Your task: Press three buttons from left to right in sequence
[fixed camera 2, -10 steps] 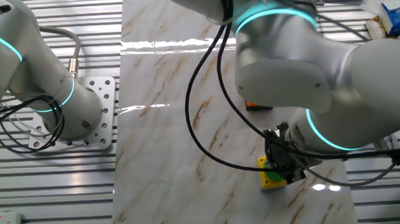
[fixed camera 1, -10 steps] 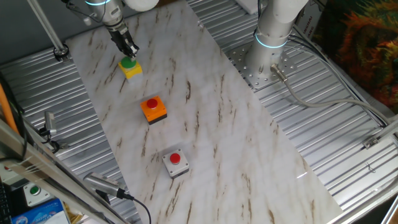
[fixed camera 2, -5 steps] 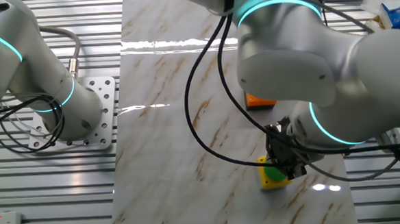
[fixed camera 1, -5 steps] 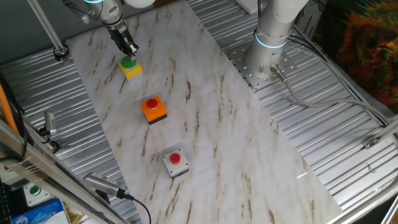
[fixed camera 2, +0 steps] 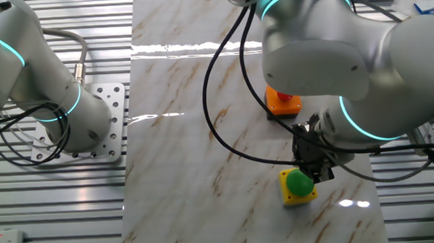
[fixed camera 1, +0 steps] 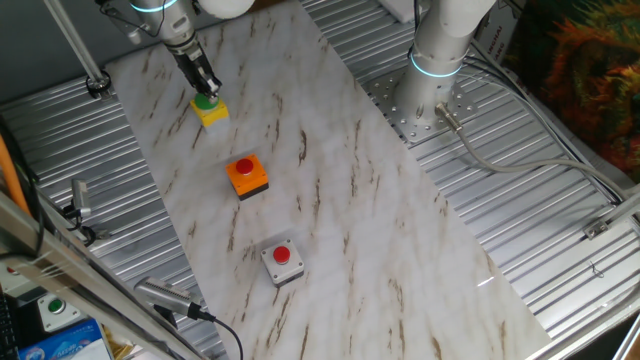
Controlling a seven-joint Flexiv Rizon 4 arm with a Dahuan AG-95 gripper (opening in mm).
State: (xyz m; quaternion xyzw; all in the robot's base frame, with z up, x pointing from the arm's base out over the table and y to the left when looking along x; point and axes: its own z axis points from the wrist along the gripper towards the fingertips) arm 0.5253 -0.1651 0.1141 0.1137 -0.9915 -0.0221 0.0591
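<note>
The jaws (fixed camera 1: 205, 84) are slightly above the green button on the yellow box (fixed camera 2: 298, 186), now fully exposed at the tabletop's (fixed camera 1: 340, 200) far end; they are closed. The first press is still to come; the orange box (fixed camera 1: 246, 175) comes after it, then the grey box (fixed camera 1: 282, 260).

The gripper (fixed camera 1: 205, 87) hangs just over the yellow box (fixed camera 1: 212, 112) at the far left. Open marble (fixed camera 1: 340, 180) lies right of the orange box (fixed camera 1: 247, 176) and grey box (fixed camera 1: 282, 260), which stand well apart.
</note>
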